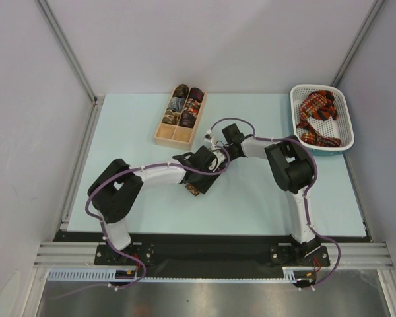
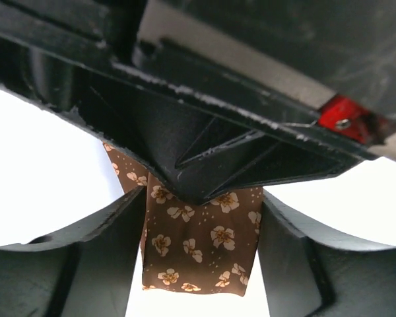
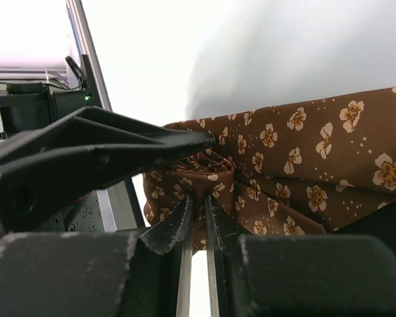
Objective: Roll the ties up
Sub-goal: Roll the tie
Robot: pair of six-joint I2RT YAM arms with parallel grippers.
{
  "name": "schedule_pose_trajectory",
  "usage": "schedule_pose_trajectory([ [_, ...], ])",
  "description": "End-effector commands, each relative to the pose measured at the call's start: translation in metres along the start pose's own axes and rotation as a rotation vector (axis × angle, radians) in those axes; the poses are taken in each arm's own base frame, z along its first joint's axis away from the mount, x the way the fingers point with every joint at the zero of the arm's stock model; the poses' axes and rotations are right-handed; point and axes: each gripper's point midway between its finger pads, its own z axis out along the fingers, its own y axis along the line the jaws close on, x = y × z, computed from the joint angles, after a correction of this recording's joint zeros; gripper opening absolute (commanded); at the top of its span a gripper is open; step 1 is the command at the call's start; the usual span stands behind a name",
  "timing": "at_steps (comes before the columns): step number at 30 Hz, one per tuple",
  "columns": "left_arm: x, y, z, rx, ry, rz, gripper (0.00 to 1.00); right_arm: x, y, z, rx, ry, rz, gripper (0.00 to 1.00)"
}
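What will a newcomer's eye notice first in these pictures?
At the middle of the table, the right gripper pinches a brown flowered tie, with the left gripper open around it. Then red plaid ties fill the white basket at the far right, and rolled ties sit in the wooden box beyond the grippers.

The brown tie [image 3: 284,172] is soft matt cloth printed with cream flowers, creased where it bunches. The left gripper [image 2: 201,264] is dull black plastic with pale scratches. The right gripper [image 3: 197,214] has rough ridged pads [image 3: 178,228]. The table [image 1: 251,198] is smooth, matt pale blue. The far box [image 1: 160,139] is bare light wood. The far-right basket [image 1: 302,89] is white perforated plastic, and its plaid ties [image 1: 317,112] are woven cloth. The near rail [image 1: 211,254] is brushed metal.
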Motion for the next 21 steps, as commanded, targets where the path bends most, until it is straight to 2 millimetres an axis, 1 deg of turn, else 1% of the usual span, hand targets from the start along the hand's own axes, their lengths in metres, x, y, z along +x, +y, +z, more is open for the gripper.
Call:
schedule_pose_trajectory([
  [1, -0.013, 0.001, 0.002, -0.001, -0.024, 0.007, 0.66, 0.005, -0.008, 0.009, 0.014, 0.022, 0.019, 0.15],
  [5, -0.005, 0.002, 0.002, -0.001, -0.007, 0.005, 0.52, 0.005, -0.009, 0.01, 0.018, 0.025, 0.02, 0.15],
  [7, -0.003, 0.003, 0.002, -0.007, -0.005, 0.0, 0.49, 0.003, -0.01, 0.009, 0.026, 0.018, 0.019, 0.17],
  [8, -0.001, 0.003, 0.002, -0.008, -0.002, -0.003, 0.47, 0.003, -0.01, 0.008, 0.026, 0.016, 0.022, 0.18],
  [9, 0.001, 0.003, 0.002, -0.007, 0.002, -0.004, 0.43, -0.001, -0.008, 0.004, 0.03, 0.003, 0.016, 0.21],
  [10, 0.003, 0.003, 0.004, -0.004, 0.009, -0.005, 0.42, -0.006, -0.011, 0.0, 0.042, -0.02, 0.031, 0.24],
  [12, 0.005, 0.005, 0.005, -0.005, 0.017, -0.009, 0.41, -0.014, -0.01, -0.01, 0.045, -0.06, 0.037, 0.3],
  [13, 0.007, 0.005, 0.006, -0.003, 0.026, -0.01, 0.4, -0.021, -0.008, -0.019, 0.064, -0.096, 0.026, 0.33],
  [14, 0.008, 0.006, 0.008, -0.002, 0.033, -0.013, 0.4, -0.027, -0.012, -0.03, 0.082, -0.128, 0.048, 0.34],
  [15, 0.009, 0.007, 0.008, -0.002, 0.035, -0.018, 0.4, -0.03, -0.011, -0.036, 0.093, -0.15, 0.054, 0.37],
  [16, 0.009, 0.007, 0.009, -0.001, 0.038, -0.019, 0.4, -0.035, -0.006, -0.046, 0.095, -0.192, 0.034, 0.37],
  [18, 0.011, 0.009, 0.009, -0.004, 0.046, -0.022, 0.39, -0.042, -0.006, -0.065, 0.108, -0.261, 0.064, 0.39],
  [19, 0.012, 0.01, 0.009, -0.006, 0.049, -0.023, 0.39, -0.052, 0.0, -0.078, 0.134, -0.323, 0.023, 0.42],
  [20, 0.011, 0.011, 0.009, -0.007, 0.048, -0.028, 0.39, -0.043, -0.004, -0.082, 0.148, -0.34, 0.045, 0.42],
  [21, 0.012, 0.01, 0.008, -0.002, 0.048, -0.032, 0.39, -0.041, -0.008, -0.092, 0.165, -0.368, 0.075, 0.42],
])
